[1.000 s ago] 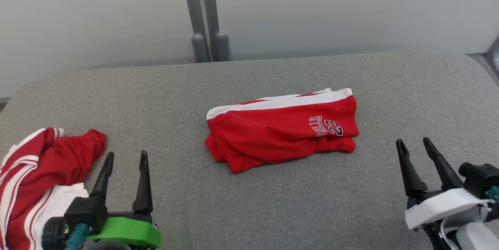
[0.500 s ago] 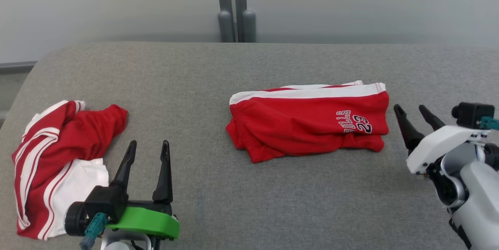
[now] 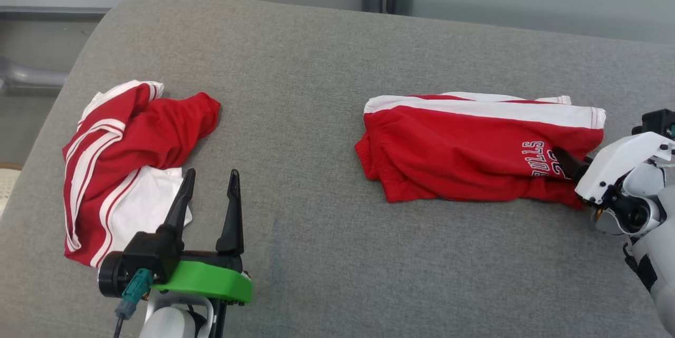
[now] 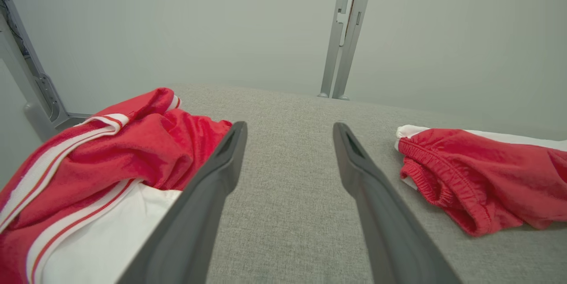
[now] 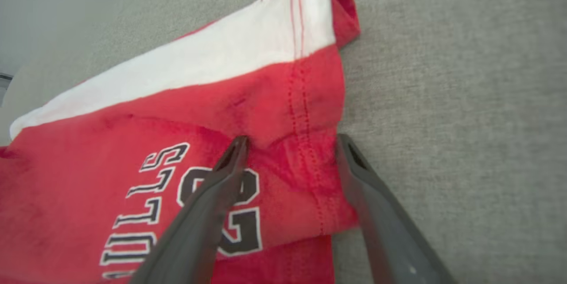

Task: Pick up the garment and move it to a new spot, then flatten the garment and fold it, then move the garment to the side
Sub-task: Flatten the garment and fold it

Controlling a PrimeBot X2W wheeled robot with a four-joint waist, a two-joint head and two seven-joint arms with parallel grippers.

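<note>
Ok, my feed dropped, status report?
Right claw open, astride hem of folded shorts. Left claw open, idle. Crumpled garment far left, not in the way.

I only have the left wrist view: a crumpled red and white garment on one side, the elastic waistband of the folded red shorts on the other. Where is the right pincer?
Observer: The right pincer sits at the hem end of the folded red shorts, opposite that waistband.
Operator: Is it gripping?
Observer: No. Its jaws are open, with one finger over the printed black number and the other along the stitched hem edge.
Operator: Is the fold tidy there?
Observer: Mostly. A second red layer sticks out beneath the top one.
</note>
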